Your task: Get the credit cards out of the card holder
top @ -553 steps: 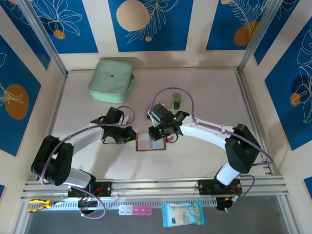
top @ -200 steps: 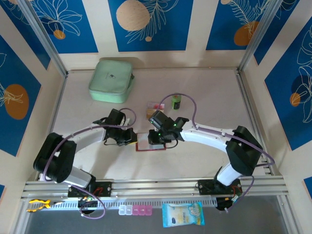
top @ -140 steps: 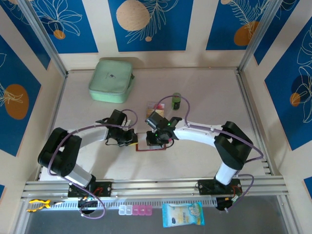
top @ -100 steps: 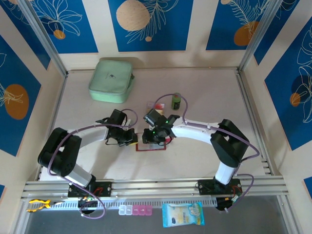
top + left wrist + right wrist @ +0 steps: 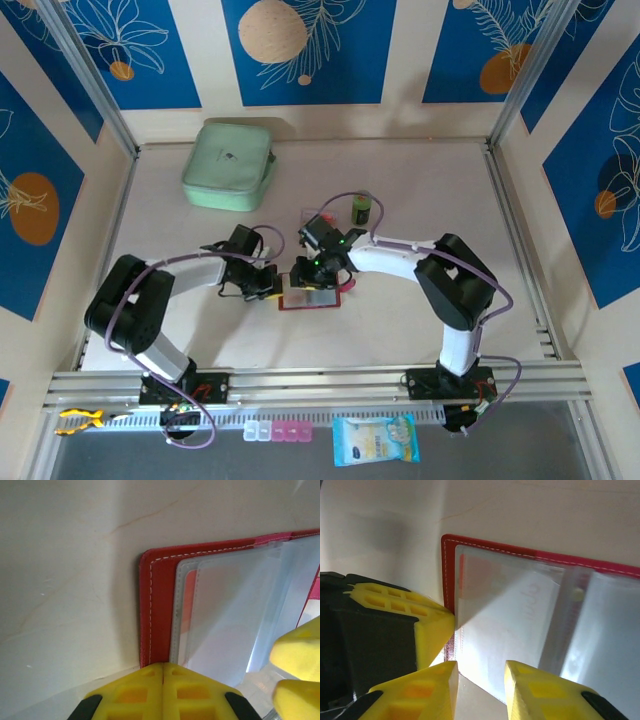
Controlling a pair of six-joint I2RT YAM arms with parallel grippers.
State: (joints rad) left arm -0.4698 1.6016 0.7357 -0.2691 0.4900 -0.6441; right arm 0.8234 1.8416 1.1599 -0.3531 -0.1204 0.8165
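The dark red card holder lies open on the table with its greyish clear sleeves fanned up. An orange tint, likely a credit card, shows through the left sleeves. My left gripper is shut, its tip pressing on the holder's left edge; it is also the left gripper in the top view. My right gripper is open just above the sleeves at the holder's left half, close beside the left gripper's fingers. A small card lies on the table behind the right wrist.
A mint-green zip case sits at the back left. A small green cylinder stands behind the right arm. A blue packet and a pill box lie below the rail at the front.
My right gripper has swung left across the holder to its left half and opened somewhat. The left gripper has closed fully and stayed at the holder's edge.
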